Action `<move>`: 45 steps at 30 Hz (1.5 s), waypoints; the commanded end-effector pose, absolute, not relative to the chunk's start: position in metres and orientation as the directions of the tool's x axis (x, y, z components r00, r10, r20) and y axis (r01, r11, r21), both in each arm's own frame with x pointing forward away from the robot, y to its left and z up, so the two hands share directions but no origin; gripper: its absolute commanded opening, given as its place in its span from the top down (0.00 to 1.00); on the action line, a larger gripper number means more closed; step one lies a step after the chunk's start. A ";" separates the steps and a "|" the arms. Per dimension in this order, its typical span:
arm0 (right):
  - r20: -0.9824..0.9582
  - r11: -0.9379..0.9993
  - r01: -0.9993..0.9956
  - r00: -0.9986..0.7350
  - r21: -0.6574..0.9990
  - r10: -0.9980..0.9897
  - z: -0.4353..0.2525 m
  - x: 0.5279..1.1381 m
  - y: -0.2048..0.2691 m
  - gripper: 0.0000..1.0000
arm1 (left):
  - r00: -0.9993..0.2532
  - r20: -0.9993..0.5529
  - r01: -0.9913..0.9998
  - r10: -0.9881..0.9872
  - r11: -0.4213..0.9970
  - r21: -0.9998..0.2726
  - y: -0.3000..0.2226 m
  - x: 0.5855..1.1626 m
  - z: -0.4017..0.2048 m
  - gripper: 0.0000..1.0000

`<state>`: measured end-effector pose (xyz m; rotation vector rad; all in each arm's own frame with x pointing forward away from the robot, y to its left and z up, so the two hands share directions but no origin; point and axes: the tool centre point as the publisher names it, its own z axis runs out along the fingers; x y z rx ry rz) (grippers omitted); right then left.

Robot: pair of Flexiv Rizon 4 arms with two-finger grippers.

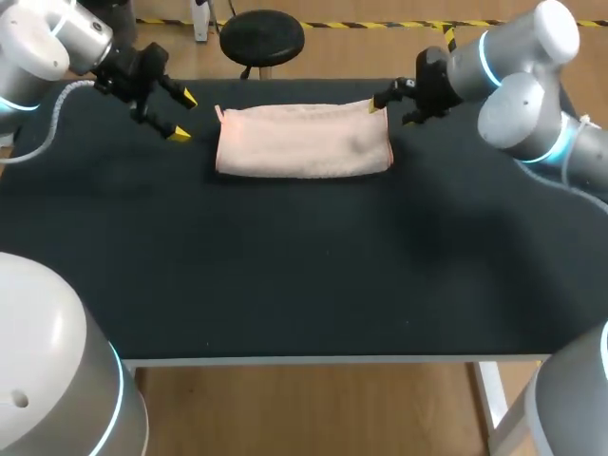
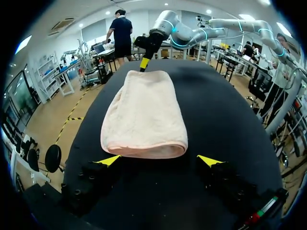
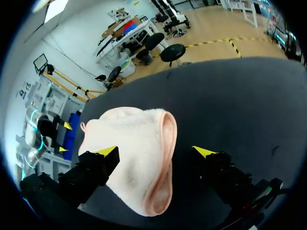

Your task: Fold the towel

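**Desk:** What carries everything?

**Operator:** A dark worktop (image 1: 285,266). On my head view it fills most of what I see.

**Desk:** And the towel?

**Operator:** The pink towel (image 1: 304,141) lies flat close to the worktop's far edge, about midway along it, with its long sides parallel to that edge. It looks doubled over: from my right wrist view the towel (image 3: 134,143) shows two layers curling at its right-hand short end. From my left wrist view the towel (image 2: 144,115) stretches away from me, and its near short end shows the open edges of the folded layers.

**Desk:** Left arm?

**Operator:** It comes in over the far left corner. My left pincer (image 1: 184,117) sits just beside the towel's left short end, not touching it. Its fingers are spread wide. On its own camera the left pincer (image 2: 159,161) has the towel's end just ahead of the yellow tips, with dark worktop showing beneath them.

**Desk:** Right arm?

**Operator:** It comes in over the far right corner. My right pincer (image 1: 390,113) is at the towel's far right corner, fingers spread as well and pinching nothing. On its own camera the right pincer (image 3: 156,152) straddles the towel's end: one tip is over the cloth, the other over bare worktop. I cannot tell whether the first tip touches the cloth.
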<state>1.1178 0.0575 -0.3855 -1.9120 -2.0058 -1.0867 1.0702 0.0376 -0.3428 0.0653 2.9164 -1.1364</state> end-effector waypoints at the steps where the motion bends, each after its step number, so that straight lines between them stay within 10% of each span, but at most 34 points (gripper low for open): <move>1: 0.651 -0.055 0.944 -0.183 0.326 0.737 -0.394 1.124 0.059 0.00 | -0.999 -0.027 0.044 0.035 0.735 -0.677 0.038 1.070 -0.343 0.00; 45: 0.670 0.044 0.958 -0.231 0.284 0.706 -0.423 1.126 0.101 0.00 | -0.999 -0.027 0.044 0.035 0.735 -0.677 0.038 1.070 -0.343 0.00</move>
